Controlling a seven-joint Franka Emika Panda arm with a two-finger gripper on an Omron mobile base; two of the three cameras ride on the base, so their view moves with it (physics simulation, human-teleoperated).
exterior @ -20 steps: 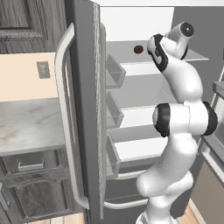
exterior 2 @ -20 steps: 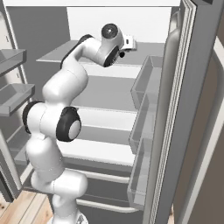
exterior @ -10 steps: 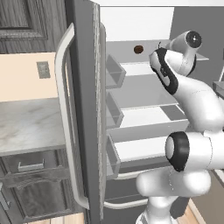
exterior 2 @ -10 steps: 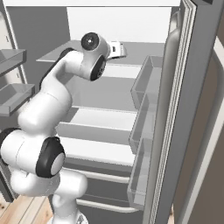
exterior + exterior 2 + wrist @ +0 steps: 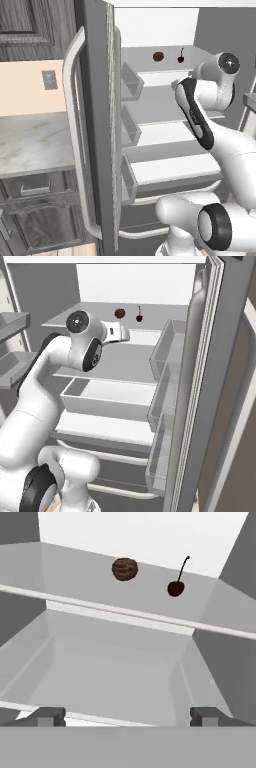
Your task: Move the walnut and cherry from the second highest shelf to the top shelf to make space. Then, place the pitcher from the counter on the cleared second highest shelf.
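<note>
Now the walnut [image 5: 124, 569] and cherry [image 5: 175, 588] sit on the top shelf [image 5: 75, 572]; the hand [image 5: 127, 716], fingers apart and empty, probably fetches the pitcher next.

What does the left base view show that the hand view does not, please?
Left base view alone: the pale grey marbled counter, the dark grey wood-grain cabinets and the white arm. Hand view alone: the open end effector. Both: the wrinkly brown walnut and the dark red stemmed cherry, apart on the top shelf.
</note>
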